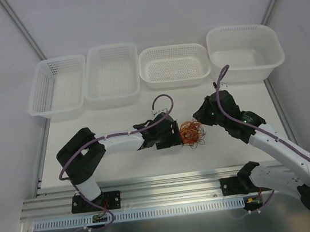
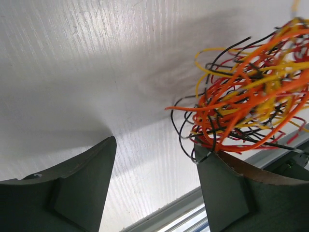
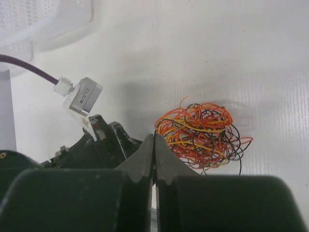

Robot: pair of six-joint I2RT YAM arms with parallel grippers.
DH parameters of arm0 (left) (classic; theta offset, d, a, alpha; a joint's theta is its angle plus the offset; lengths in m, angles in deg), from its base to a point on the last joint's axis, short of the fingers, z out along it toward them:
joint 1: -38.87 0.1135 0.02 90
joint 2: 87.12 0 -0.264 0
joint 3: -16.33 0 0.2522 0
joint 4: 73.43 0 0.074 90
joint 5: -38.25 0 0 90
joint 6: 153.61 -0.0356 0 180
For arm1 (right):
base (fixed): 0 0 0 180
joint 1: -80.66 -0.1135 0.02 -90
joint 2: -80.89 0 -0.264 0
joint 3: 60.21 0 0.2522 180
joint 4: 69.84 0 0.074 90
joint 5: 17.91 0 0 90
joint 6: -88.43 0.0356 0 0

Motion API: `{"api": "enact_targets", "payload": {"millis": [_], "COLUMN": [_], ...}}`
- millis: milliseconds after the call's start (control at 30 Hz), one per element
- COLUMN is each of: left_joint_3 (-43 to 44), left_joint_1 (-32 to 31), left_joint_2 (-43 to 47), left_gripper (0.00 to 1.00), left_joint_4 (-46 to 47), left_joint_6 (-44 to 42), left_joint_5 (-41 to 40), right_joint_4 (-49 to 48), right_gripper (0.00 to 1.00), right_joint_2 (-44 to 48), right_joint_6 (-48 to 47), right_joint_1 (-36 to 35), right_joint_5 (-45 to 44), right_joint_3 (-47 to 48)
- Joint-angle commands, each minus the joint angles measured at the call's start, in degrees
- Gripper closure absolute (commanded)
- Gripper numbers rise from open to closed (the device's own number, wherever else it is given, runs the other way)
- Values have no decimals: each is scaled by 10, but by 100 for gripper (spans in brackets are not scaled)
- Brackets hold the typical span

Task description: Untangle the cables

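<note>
Right gripper [image 3: 154, 137] closed beside cables [image 3: 200, 137], a round tangle

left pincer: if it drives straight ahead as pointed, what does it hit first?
Probably the cables: the tangle lies right ahead of one finger of the left pincer. The open gap itself faces bare table; depth unclear.

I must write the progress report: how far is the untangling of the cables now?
Done: nothing yet; the cables are one ball on the table, and the baskets show no cable. In hand: the right gripper is shut at the ball's edge, a pinched strand cannot be confirmed; the left gripper stands open beside it. Remaining: separating every strand.
</note>
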Motion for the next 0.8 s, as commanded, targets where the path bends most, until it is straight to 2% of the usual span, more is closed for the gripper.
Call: {"api": "enact_targets", "payload": {"millis": [0,67,200,400,567,667,733,767], "left_joint_3": [-7,-9,-16,-31,-63,-93,-121,-131], "left_joint_1": [2,3,7,9,9,9,10,16], "left_joint_2": [-28,-26,-13,41,118,174,217,230], "left_gripper": [35,43,47,46,45,45,49,59], "left_joint_4": [-45,-48,-49,-48,-48,-49,-49,-52], "left_joint_6": [15,18,24,1,-22,-39,-41,-42], "left_joint_5": [-28,-32,-45,-59,-82,-106,-137,-147], "right_joint_4": [39,51,67,79,90,74,73,71], "right_gripper": [99,99,99,99,99,99,99,99], "right_joint_2": [31,37,36,19,-5,-10,-15,-17], "right_joint_6": [-22,-32,-45,-81,-134,-151,-156,-157], "right_joint_1": [-3,-4,-4,-4,-4,-4,-4,-4], "right_joint_5": [12,15,48,90,131,143,151,155], "right_joint_3": [41,62,96,171,243,256,269,276]}}
